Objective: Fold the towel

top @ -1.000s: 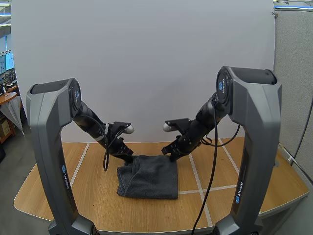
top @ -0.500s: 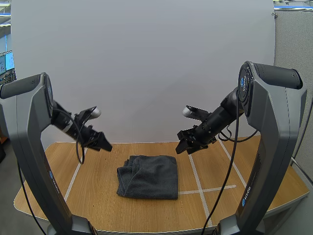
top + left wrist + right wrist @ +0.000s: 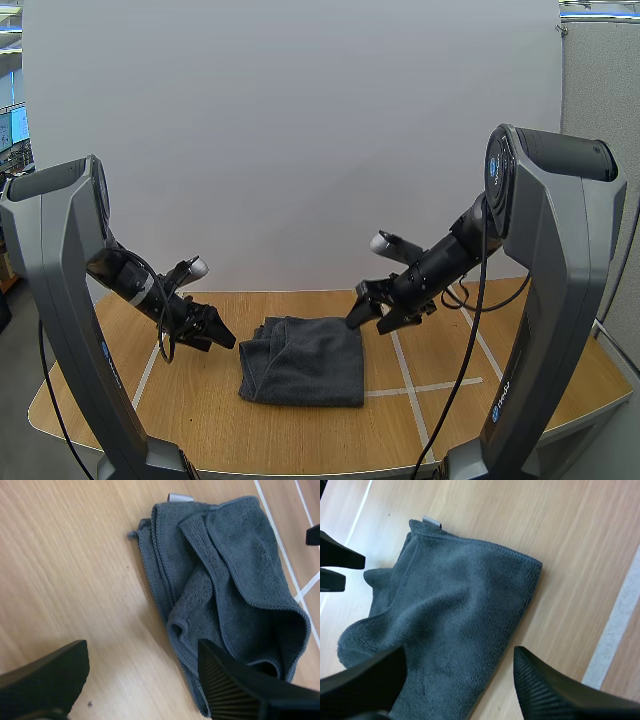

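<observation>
A dark grey towel lay at the middle of the desk, folded into a roughly rectangular bundle with its right edge just beside the white tape lines. Its right half was flat and smooth. Its left half was rumpled, with several hemmed layers overlapping and one fold gaping like a pocket, and a small label showed at the far left corner. The left tool hung low over bare wood just beside the towel's loose left edge, its fingers spread wide apart and holding nothing. The right tool hovered at the far right corner, likewise spread and empty. The placement suggested its own reason: each tool flanked its own side of the towel, jaws wide enough to take a layered edge, so that both could close on the cloth together. Judging by the untidy left side, the fold appeared largely made but not squared. The stacked hems there would probably need gathering in one pinch, lest a lower layer slip free.
</observation>
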Tool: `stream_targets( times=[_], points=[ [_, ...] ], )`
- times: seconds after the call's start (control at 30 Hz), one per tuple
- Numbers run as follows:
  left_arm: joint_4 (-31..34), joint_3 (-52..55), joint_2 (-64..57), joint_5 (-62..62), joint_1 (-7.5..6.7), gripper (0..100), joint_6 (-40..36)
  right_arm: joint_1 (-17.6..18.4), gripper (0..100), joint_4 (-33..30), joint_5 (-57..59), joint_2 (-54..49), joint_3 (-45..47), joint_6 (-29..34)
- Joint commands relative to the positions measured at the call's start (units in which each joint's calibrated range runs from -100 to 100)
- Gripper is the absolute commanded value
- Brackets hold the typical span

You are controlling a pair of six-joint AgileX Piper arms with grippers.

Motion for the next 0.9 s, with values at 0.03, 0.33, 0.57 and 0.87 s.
stream_targets(
  times=[0.03,0.33,0.57,0.87],
  points=[
    [-3.43,0.39,2.6,1.0,-1.49,100,0.58,-0.17,100,2.59,-4.69,2.47,2.64,-3.5],
    [-4.16,0.69,3.88,1.0,-3.67,100,0.84,-0.17,100,2.87,-5.09,8.32,2.64,-3.83],
    [-3.46,0.69,4.24,1.0,-3.67,100,0.84,-0.25,100,1.76,-3.83,7.45,2.64,-4.13],
    [-3.0,0.69,4.24,1.0,-3.67,100,0.84,-2.64,0,-1.51,-3.68,7.34,2.64,-1.45]
  ],
)
